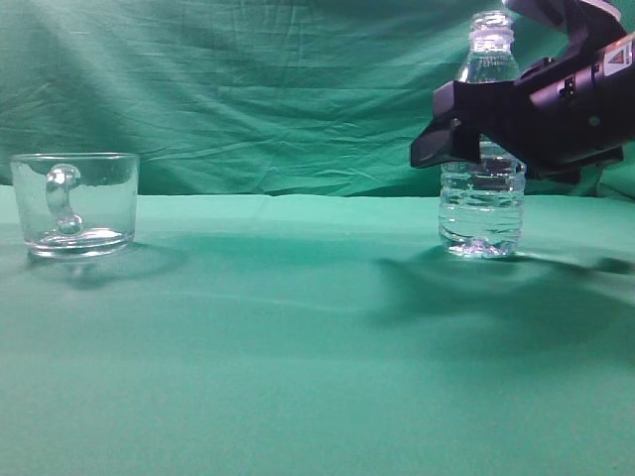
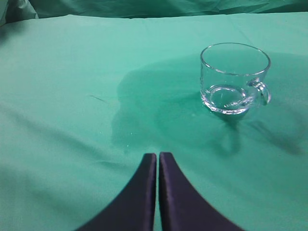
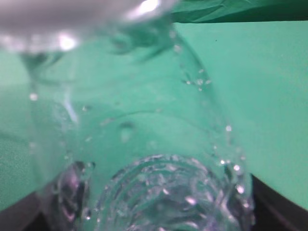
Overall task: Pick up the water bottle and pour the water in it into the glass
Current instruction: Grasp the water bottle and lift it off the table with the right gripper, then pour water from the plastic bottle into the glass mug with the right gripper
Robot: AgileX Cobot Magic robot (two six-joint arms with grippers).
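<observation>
In the exterior view, the water bottle [image 1: 482,188] stands upright on the green cloth [image 1: 298,337], well to the right of the glass [image 1: 74,203]. It is clear ribbed plastic, uncapped, with water [image 1: 482,218] filling its lower body. The right gripper [image 1: 466,139], black and blocky, sits around the bottle's middle; whether it presses the plastic I cannot tell.

In the left wrist view, the left gripper [image 2: 158,166] has its dark tapered fingers closed together on nothing, and the glass [image 2: 235,79], short and wide with a looped handle, stands beyond it to the right.

In the right wrist view, the bottle [image 3: 144,144] fills the frame, wet with droplets.
</observation>
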